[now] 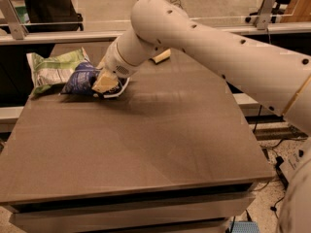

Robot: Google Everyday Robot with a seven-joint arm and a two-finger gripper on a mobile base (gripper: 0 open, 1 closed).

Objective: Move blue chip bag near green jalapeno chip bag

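Observation:
The blue chip bag (82, 79) lies at the far left of the brown table (146, 144), its left edge touching or overlapping the green jalapeno chip bag (54, 70). The green bag lies flat at the table's far left corner. My gripper (104, 84) is at the blue bag's right end, low over the table, with its tan fingers on the bag. The white arm reaches in from the right and hides part of the bag's right side.
A pale yellow sponge (160, 57) lies at the table's far edge, partly behind the arm. A metal rail and glass barrier (58, 30) run behind the table. The table's front edge is near the bottom.

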